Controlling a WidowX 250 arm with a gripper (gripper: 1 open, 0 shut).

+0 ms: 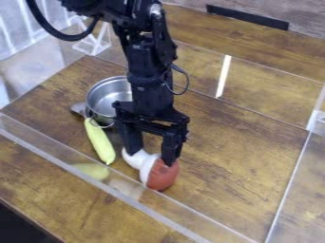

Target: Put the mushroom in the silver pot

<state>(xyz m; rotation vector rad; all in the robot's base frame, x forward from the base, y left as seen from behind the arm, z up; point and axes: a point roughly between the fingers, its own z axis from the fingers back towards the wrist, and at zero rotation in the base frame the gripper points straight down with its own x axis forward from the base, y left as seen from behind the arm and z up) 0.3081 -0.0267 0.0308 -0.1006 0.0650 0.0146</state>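
1 wide-open gripper (152, 148) straddles 1 mushroom (155, 170), seemingly touched, near 1 silver pot (108, 94).

Mushroom (155, 169): white stem, reddish-brown cap, laid on side on wooden surface (241, 142) near front edge, cap toward viewer, stem pointing far-left. Silver pot (106, 95): round, shiny, upright, seen farther back and left, apart from mushroom.
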